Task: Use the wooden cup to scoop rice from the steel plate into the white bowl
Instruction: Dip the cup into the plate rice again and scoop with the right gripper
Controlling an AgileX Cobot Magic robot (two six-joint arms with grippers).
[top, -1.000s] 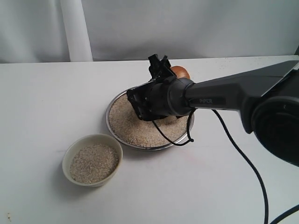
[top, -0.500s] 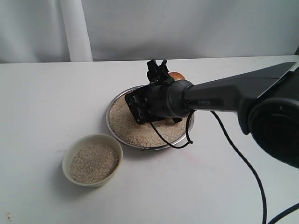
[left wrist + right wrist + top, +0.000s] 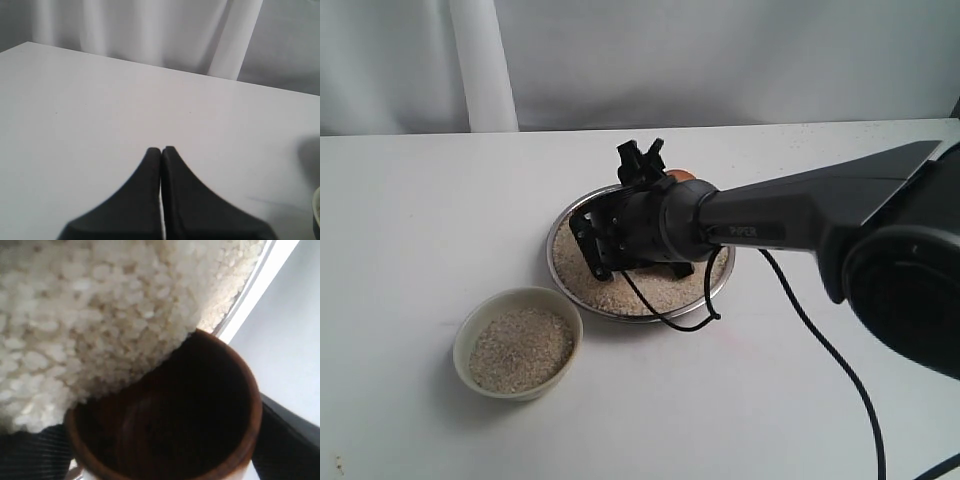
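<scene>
Where the cup is: the small, round, dark red-brown wooden cup is over the wide, shiny grey steel plate, in the middle of the exterior view. Only a small orange-brown bit of it peeks out behind the arm there.
How the cup lies: in the right wrist view its open mouth faces the camera. Its inside looks dark, and its rim pushes into the heap of grains.
Rice: the pale beige rice fills the plate, and more of it lies in the bowl.
Bowl: the small, round, cream-white bowl stands in the lower left of the exterior view, right next to the plate.
Right hand: the right gripper holds the wooden cup, with one dark finger on each side of it.
Left hand: the left gripper has its two black tips pressed tight together, with the plain white table beyond them.
Arm: the big black arm comes in from the right of the exterior view and covers much of the plate.
Cable: a thin black cable hangs from the arm and crosses the near rim of the plate.
</scene>
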